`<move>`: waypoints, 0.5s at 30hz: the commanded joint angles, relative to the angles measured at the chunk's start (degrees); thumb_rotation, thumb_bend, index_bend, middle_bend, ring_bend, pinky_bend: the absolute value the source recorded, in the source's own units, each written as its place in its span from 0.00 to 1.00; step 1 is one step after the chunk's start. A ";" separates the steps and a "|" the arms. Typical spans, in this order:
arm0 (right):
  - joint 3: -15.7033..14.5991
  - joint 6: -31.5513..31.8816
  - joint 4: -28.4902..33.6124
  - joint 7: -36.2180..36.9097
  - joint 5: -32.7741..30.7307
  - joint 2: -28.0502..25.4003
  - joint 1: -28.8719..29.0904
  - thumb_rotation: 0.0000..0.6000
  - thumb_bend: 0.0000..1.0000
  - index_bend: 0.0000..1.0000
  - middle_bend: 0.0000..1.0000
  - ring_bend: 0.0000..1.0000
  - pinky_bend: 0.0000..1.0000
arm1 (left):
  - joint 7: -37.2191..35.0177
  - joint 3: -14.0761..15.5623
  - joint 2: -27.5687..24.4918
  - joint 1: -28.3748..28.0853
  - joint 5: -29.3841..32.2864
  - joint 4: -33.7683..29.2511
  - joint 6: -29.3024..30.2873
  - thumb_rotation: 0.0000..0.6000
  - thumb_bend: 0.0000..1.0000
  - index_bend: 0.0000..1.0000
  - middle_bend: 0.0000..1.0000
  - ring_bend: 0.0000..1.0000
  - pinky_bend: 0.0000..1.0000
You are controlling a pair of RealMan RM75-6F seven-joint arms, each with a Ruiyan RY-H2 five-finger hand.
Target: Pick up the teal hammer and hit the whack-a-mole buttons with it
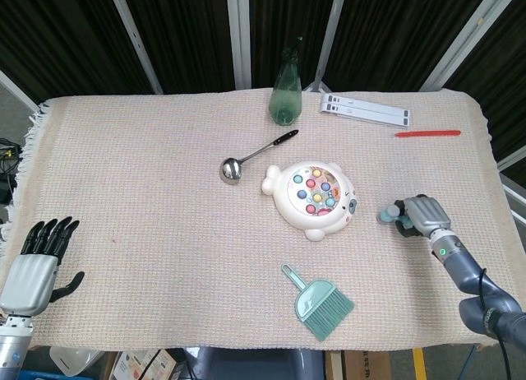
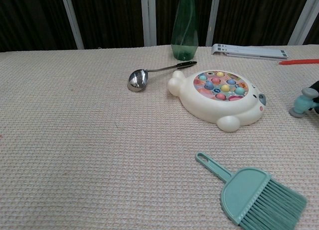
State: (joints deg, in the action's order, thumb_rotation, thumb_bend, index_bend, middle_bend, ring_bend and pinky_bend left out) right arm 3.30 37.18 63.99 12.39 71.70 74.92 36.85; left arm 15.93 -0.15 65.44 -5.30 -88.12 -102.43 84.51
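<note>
Right hand [image 1: 425, 215] grips the small teal hammer [image 1: 391, 213]; left hand [image 1: 37, 263] spread wide.

Teal hammer [image 1: 393, 212] handle swallowed inside the right hand [image 1: 423, 216], only its head poking out, chest view cutting that hand off at the right edge, left hand [image 1: 34, 265] missing from chest view, green bottle [image 2: 184, 26] top cropped there.

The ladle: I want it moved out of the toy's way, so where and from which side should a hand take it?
Take the ladle by its slim black-tipped handle, from above. It lies flat on the cloth, bowl toward the robot's left, handle pointing at the green bottle. Mid-handle is probably best: it sits apart from the whack-a-mole toy.
</note>
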 commanded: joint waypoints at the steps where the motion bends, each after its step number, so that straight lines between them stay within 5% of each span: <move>1: 0.10 -0.11 -0.01 0.11 -0.04 0.00 -0.07 1.00 0.55 0.52 0.53 0.33 0.17 | 0.01 0.01 0.02 -0.01 0.01 -0.02 -0.04 1.00 0.26 0.00 0.01 0.00 0.00; 15: 0.69 -1.26 -0.06 0.10 -0.57 -0.06 -0.12 1.00 0.44 0.41 0.48 0.28 0.14 | 0.33 -0.12 0.12 -0.11 0.24 -0.09 -0.21 1.00 0.26 0.00 0.01 0.00 0.00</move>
State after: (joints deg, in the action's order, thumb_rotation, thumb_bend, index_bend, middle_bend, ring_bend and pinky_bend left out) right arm 3.98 35.93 63.92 12.51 71.13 74.85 36.72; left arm 16.25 -0.27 65.56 -5.40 -87.90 -102.53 84.32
